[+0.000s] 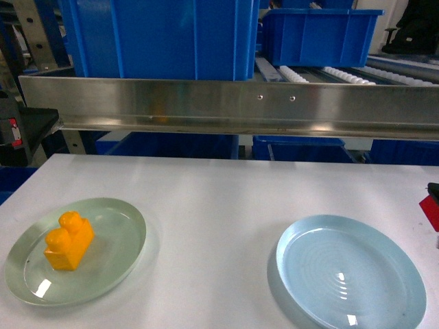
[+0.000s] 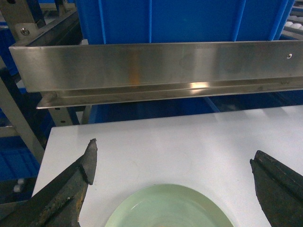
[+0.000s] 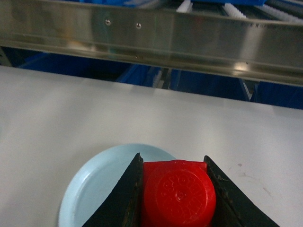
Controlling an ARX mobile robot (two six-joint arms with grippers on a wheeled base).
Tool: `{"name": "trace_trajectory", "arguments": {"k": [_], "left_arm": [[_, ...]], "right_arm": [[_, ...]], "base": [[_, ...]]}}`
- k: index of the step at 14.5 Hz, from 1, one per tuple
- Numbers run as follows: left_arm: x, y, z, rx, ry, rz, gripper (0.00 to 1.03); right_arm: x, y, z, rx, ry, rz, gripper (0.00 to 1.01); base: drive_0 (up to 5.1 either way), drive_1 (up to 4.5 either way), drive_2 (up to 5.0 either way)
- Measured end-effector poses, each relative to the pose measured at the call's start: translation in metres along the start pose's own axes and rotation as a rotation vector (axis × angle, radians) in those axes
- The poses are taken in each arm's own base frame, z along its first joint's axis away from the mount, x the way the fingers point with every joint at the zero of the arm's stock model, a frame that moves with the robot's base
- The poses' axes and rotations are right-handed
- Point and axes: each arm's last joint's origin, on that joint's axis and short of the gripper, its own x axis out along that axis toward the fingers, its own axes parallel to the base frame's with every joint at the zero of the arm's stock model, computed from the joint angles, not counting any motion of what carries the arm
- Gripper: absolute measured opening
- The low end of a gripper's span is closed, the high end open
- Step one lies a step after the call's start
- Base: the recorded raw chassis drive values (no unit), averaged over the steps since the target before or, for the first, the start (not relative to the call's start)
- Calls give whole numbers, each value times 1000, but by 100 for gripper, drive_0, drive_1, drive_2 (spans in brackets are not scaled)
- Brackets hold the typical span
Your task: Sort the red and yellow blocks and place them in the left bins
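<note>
While the red block [image 3: 177, 191] sits pinched between the right gripper's [image 3: 176, 198] jaws above the blue plate [image 3: 102, 182], the yellow brick [image 1: 68, 240] lies on the green plate [image 1: 116, 264], the left gripper's [image 2: 173, 175] jaws spread wide over the bench [image 1: 219, 199].

Warehouse/factory: roller conveyor [image 1: 322, 74] w/ steel rail [image 1: 226, 106], blue crates [image 1: 158, 38], racking.

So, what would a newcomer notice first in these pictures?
Probably the orange-yellow brick, sitting on the pale green plate at the table's left. Next, the red block clamped in the right gripper above the light blue plate, and the big blue crate behind the steel rail.
</note>
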Motion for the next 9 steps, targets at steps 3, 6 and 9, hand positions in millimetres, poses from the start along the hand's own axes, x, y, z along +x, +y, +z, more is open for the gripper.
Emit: {"name": "trace_trajectory", "arguments": {"k": [3, 6, 9], "left_arm": [[0, 0, 0, 0, 0, 0, 98], [0, 0, 0, 0, 0, 0, 98], [5, -3, -9, 23, 43, 52, 98]], "right_arm": [[-51, -1, 24, 3, -119, -30, 28], [-67, -3, 37, 13, -219, -67, 28], [-65, -2, 34, 12, -192, -67, 28]], "base": [[0, 0, 0], [0, 0, 0], [0, 0, 0]]}}
